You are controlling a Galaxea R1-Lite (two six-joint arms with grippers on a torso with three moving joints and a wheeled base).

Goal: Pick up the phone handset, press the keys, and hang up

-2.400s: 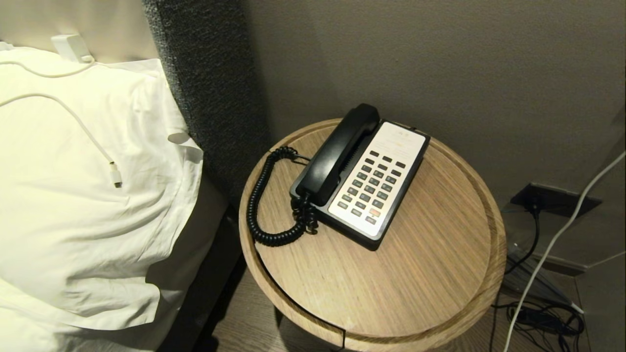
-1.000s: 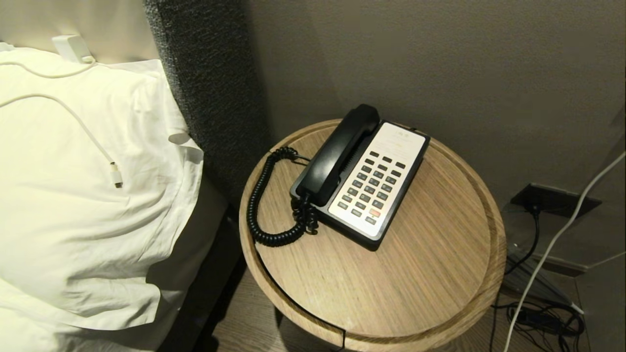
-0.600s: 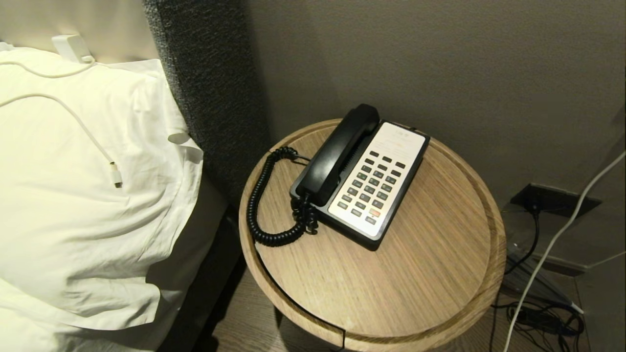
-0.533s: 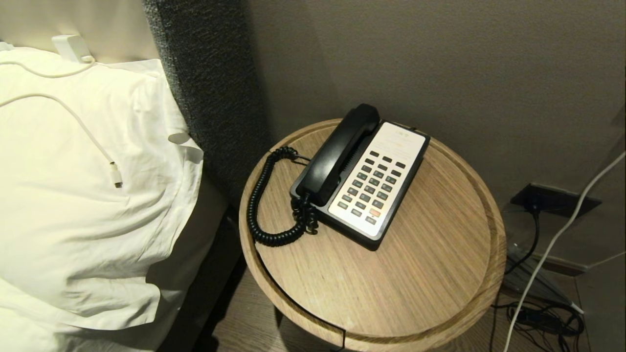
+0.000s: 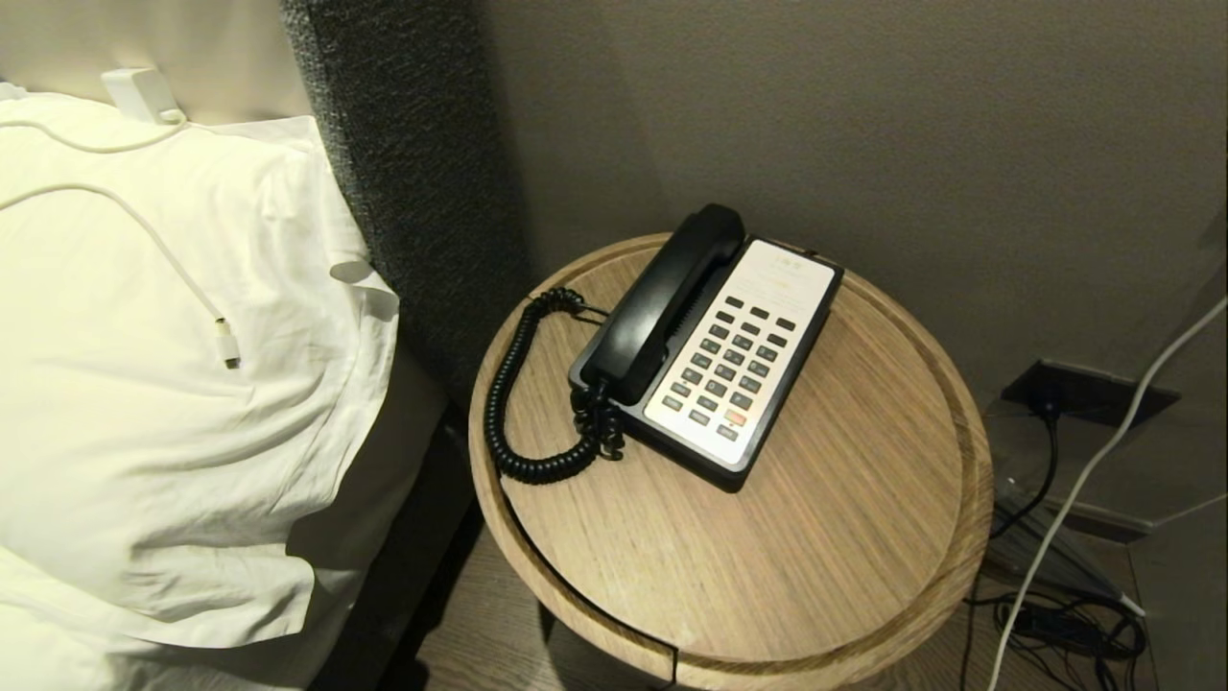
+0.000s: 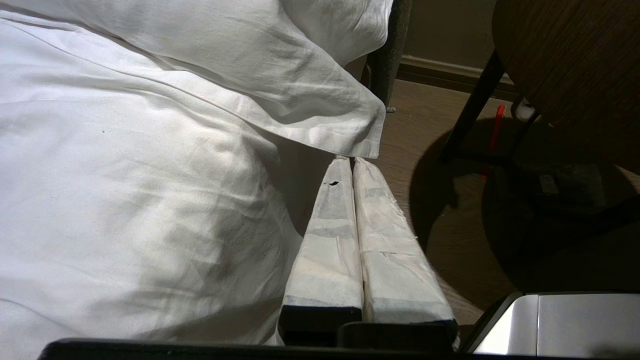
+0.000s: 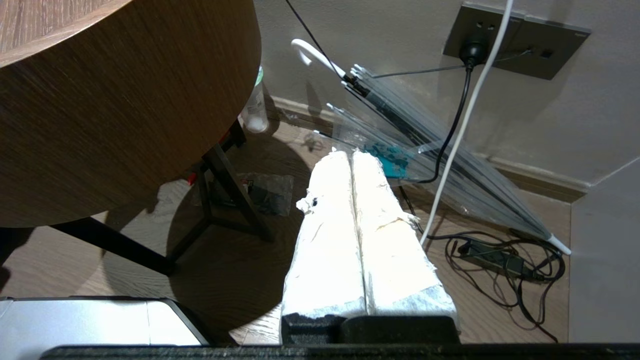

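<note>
The glossy black phone handset [image 5: 664,299] lies in its cradle on the left side of the phone, its coiled cord [image 5: 523,403] looping onto the round wooden table [image 5: 815,537]. The keys [image 5: 734,365], dark grey with one red-orange button, sit on the cream faceplate to the handset's right. Neither arm shows in the head view. My left gripper [image 6: 353,159] hangs low beside the bed, shut and empty, its white-wrapped fingers pressed together. My right gripper [image 7: 352,152] is shut and empty too, low beside the table over the floor.
White bedding [image 5: 173,384] and a dark upholstered headboard [image 5: 413,173] stand left of the table; a white charging cable [image 5: 163,250] lies on the pillow. Right of the table are a wall socket [image 7: 515,40], a folded clear umbrella [image 7: 425,150] and tangled cords [image 7: 505,255]. Table legs [image 7: 235,195] stand near my right gripper.
</note>
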